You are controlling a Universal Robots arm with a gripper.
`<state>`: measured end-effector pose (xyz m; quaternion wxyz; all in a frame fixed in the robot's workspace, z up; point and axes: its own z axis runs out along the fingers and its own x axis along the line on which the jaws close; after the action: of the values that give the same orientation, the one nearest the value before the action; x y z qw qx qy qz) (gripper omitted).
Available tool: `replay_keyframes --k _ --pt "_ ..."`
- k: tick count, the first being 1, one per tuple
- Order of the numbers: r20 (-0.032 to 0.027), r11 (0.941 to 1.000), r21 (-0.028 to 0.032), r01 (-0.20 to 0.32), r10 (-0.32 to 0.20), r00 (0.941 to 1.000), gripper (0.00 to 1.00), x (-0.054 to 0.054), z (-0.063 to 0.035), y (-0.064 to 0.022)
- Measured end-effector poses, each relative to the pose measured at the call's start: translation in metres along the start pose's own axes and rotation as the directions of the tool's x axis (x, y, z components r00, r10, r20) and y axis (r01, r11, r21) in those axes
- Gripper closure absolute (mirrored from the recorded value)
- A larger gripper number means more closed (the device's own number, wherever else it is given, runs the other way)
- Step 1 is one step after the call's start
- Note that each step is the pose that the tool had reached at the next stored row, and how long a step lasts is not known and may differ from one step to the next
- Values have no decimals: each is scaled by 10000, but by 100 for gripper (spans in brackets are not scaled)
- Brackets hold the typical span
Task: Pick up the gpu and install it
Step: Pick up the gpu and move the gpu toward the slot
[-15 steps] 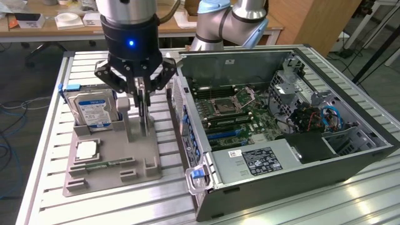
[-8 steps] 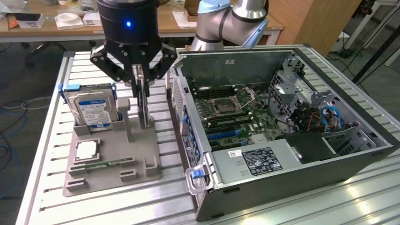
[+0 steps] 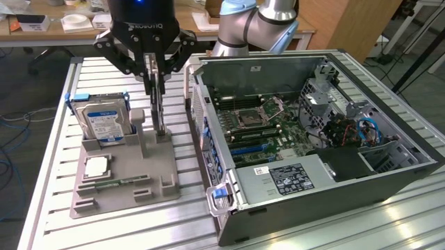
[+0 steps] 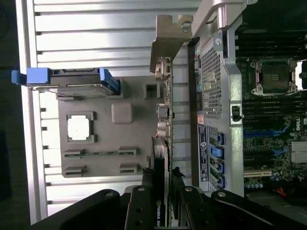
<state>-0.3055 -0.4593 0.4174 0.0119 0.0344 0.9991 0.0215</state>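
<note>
Table (image 3: pixel 125 229): slatted metal top, nearest the viewer, with a bare strip along its front on the exterior view's left.
Computer case (image 3: pixel 313 205): lies with its side open on the exterior view's right, with a blue handle (image 3: pixel 219 197) at the near corner. Its side wall runs just beside the holder.
Holder (image 3: pixel 156 172): grey moulded tray on the table. A processor (image 3: pixel 96 166) and a memory stick (image 3: pixel 114 183) sit in its near pockets, and a hard drive (image 3: pixel 104 122) stands at its far left.
Gpu (image 3: pixel 160 117): is held upright in the air above the holder, nearest the case. Its silver bracket (image 4: pixel 169 38) is at the end away from the grasp. It has left its seat.
Gripper (image 3: pixel 157 86): directly above the card, jaws drawn in and clamped on its two faces.
Step in hand: pick-up, with the grasp made. Installing is not yet done, as no card stands in the expansion slots (image 3: pixel 250 148).
Next move, as judged: calls for a straight upward draw with the card kept vertical until it clears the case wall.
Edges: the case wall lies closest to the card.
Open room: free air above the holder and the case. Sideways there is little room toward the case and more toward the hard drive.
Arm (image 3: pixel 257 26): rises behind the case, with a cluttered desk (image 3: pixel 70 31) beyond it.
</note>
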Motion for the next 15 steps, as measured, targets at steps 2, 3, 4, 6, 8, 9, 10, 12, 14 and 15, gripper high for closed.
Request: replay_keyframes --k 2,3,4,6,8,9,10,12,14,15 --pt "1 10000 -1 0 0 10000 74 0 -9 0" --pt "1 10000 -1 0 0 10000 74 0 -9 0" --pt "-1 10000 0 0 0 10000 74 0 -10 1" --pt "-1 10000 0 0 0 10000 74 0 -10 1" --pt "0 10000 0 0 0 10000 74 0 -10 0" --pt "-1 10000 1 0 0 10000 74 0 -10 1" --pt "0 10000 0 0 0 10000 74 0 -10 0" --pt "0 10000 0 0 0 10000 74 0 -10 1" --pt "-1 10000 0 0 0 10000 74 0 -10 1" --pt "-1 10000 0 0 0 10000 74 0 -10 0"
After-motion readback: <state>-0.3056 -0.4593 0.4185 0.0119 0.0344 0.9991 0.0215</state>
